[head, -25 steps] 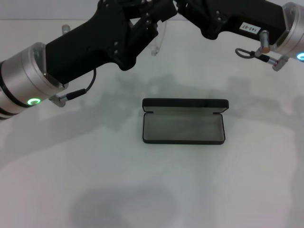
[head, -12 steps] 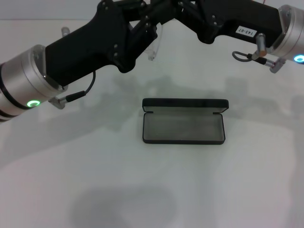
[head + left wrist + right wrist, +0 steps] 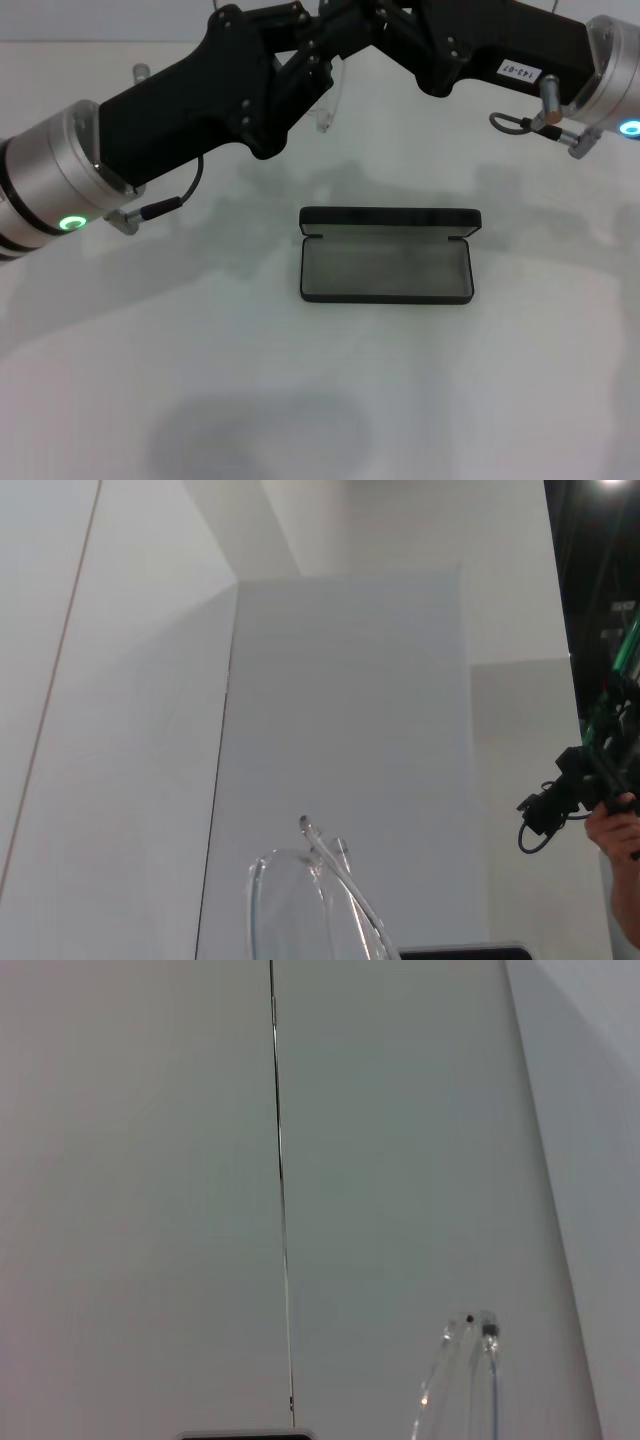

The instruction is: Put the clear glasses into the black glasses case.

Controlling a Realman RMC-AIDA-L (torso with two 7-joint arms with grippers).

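Clear plastic is catching the light at the far edge of the table, where the clear glasses (image 3: 330,95) are hanging in the air between the left gripper (image 3: 305,50) and the right gripper (image 3: 385,25); both are meeting there, but whether their fingers are clamped I cannot tell. The black glasses case (image 3: 386,256) is lying open and empty at the middle of the white table (image 3: 200,380), well apart, so the placing is not yet done. Bare surface is surrounding the case, giving room for a descent.
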